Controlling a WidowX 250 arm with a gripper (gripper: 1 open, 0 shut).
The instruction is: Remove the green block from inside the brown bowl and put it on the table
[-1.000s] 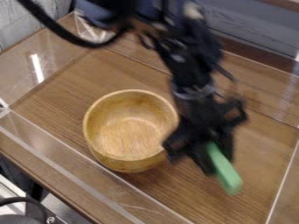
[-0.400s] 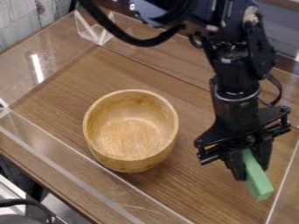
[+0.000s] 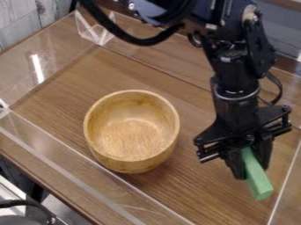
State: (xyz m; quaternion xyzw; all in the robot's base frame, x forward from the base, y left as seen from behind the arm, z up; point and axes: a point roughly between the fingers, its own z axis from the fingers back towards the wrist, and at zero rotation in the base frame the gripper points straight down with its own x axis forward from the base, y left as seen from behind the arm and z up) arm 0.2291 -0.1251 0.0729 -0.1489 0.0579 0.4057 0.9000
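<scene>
The green block (image 3: 255, 176) hangs tilted just above the table (image 3: 83, 75), to the right of the brown bowl (image 3: 132, 130). My gripper (image 3: 244, 151) is shut on the block's upper end, with the lower end pointing down toward the front right. The bowl's inside shows bare wood with nothing in it. The black arm comes down from the top of the view.
Clear acrylic walls (image 3: 53, 171) run along the table's edges, close in front of and left of the bowl. Black cables (image 3: 118, 33) loop at the back behind the arm.
The arm swung right with the green block, away from the bowl's rim, a second ago. In the last half second it has barely moved.
</scene>
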